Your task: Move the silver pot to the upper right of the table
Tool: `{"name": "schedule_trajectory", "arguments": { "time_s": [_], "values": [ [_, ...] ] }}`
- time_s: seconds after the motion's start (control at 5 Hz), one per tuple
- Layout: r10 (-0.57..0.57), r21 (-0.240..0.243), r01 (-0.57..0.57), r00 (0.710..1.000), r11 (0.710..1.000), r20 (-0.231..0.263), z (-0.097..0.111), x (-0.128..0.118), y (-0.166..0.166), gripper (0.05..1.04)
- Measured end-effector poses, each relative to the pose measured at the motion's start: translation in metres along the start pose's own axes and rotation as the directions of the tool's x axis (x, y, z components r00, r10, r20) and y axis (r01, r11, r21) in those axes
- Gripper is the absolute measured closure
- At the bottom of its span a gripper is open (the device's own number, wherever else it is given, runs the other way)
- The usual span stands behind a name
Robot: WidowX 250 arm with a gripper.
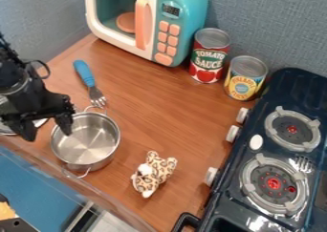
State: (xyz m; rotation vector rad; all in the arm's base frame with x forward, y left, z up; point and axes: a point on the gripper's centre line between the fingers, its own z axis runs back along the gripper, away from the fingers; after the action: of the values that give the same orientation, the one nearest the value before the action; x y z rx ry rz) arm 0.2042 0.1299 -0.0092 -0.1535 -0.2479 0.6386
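Note:
The silver pot (91,141) stands upright on the wooden table (172,114), left of the middle, with one wire handle at its back and the other at its front. My gripper (46,127) is at the left edge of the view, open, its two fingers spread and pointing down. The right finger overlaps the pot's upper-left rim; whether it touches the pot I cannot tell. Nothing is seen between the fingers but table.
A blue-handled fork (85,74) lies behind the pot, and a leopard-print plush toy (153,174) lies to its right. Farther back are a toy microwave (184,16), a tomato can (209,55) and a yellow can (245,78). A dark toy stove (256,145) occupies the right side.

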Motion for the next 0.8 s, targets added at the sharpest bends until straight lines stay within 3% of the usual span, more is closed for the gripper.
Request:
{"name": "schedule_trajectory", "arguments": {
  "time_s": [0.2, 0.4, 0.6, 0.8],
  "values": [
    [-0.005, 0.02, 0.005, 1.0, 1.0, -0.015, -0.009, 0.002, -0.003, 0.112],
    [-0.003, 0.068, 0.002, 1.0, 0.998, 0.01, -0.016, -0.004, -0.013, 0.383],
    [0.014, 0.057, -0.016, 0.999, 0.998, 0.034, -0.012, -0.005, -0.017, 0.694],
    [-0.001, 0.08, -0.001, 1.0, 0.997, 0.02, -0.014, -0.01, -0.022, 0.924]
  ]
}}
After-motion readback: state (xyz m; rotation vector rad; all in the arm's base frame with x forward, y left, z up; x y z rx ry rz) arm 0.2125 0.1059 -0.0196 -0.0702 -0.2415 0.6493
